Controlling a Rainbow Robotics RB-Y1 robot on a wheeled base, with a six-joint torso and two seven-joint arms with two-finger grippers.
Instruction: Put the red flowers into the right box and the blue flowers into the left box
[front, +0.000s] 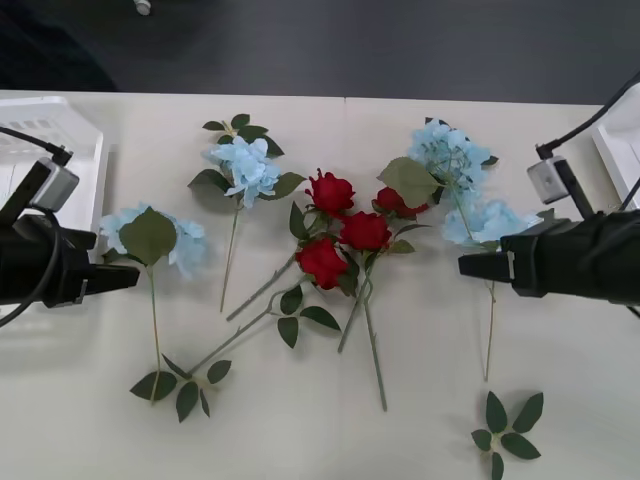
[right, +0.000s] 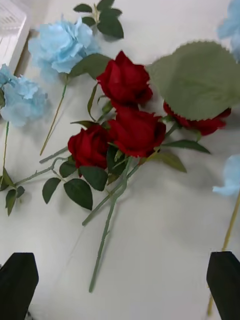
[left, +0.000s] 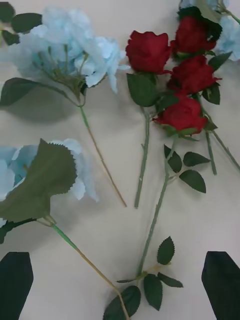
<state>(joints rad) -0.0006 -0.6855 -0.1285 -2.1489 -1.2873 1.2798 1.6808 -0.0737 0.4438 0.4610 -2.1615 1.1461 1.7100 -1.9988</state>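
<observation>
Both grippers hover open and empty over a cream tabletop strewn with artificial flowers.

Right gripper (front: 462, 265) reaches in angled down from the table's right side, black fingers (right: 225, 282) spread wide; the red flowers (front: 340, 232), four velvety roses on thin green stems, lie just ahead of its tips. Left gripper (front: 136, 277) reaches in angled down from the opposite side, equally wide, with fluffy pale blue flowers (front: 245, 166) ahead and one cluster close beside it. The left box (front: 60, 150), white slotted plastic, sits behind it; the right box (front: 622, 140) behind the right gripper. Beyond the table, dark floor.
</observation>
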